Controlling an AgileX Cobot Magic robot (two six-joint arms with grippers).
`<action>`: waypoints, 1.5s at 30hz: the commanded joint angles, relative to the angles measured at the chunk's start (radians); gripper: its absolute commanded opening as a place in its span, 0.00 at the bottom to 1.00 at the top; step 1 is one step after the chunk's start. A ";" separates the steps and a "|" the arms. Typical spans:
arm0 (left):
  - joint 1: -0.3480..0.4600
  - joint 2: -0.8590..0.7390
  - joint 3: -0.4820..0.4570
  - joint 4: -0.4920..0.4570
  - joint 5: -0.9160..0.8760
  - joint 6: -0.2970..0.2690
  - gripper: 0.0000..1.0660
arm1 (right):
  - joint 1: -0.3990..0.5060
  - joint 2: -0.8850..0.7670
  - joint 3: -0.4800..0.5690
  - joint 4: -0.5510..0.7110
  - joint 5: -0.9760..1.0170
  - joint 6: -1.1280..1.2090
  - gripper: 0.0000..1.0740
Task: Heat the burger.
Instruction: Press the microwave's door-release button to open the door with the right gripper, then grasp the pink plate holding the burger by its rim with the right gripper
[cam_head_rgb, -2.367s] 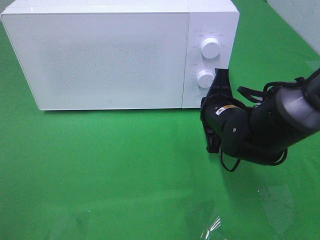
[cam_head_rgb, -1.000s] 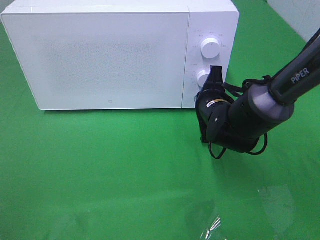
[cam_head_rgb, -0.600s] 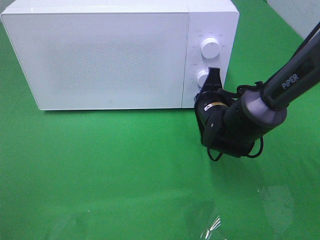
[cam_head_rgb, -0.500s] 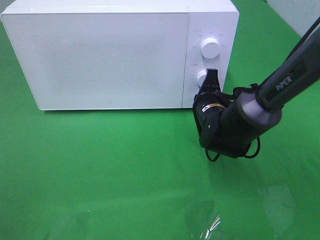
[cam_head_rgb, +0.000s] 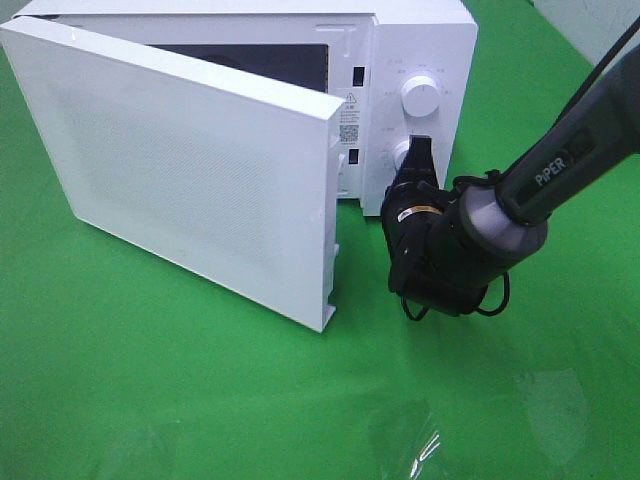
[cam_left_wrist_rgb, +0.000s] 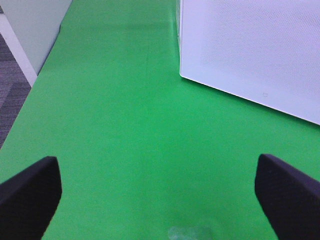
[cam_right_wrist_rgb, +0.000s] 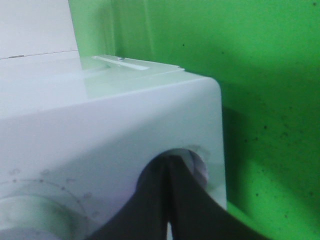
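Exterior high view: my right gripper (cam_head_rgb: 418, 150), jaws pressed together, points at the microwave (cam_head_rgb: 425, 40) panel by the lower knob. The door (cam_head_rgb: 190, 170) stands ajar, leftward. I'd back straight off nearward, clear of the door edge. My left gripper (cam_left_wrist_rgb: 160, 200) hangs spread and empty. No view shows the burger.

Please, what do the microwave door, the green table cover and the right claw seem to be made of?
Microwave door: probably white plastic or coated glass, smooth, with a fine dotted pattern across the panel.
Green table cover: looks like smooth plastic or vinyl, flat colour with glossy reflections.
Right claw: black, likely hard plastic, with a dull finish.
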 joint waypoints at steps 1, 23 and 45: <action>-0.004 -0.020 0.002 0.000 -0.007 0.001 0.92 | -0.037 -0.002 -0.082 -0.108 -0.168 0.004 0.00; -0.004 -0.020 0.002 0.000 -0.007 0.001 0.92 | -0.034 -0.147 0.077 -0.132 0.194 -0.014 0.00; -0.004 -0.020 0.002 0.000 -0.007 0.001 0.92 | -0.034 -0.429 0.228 -0.196 0.620 -0.628 0.00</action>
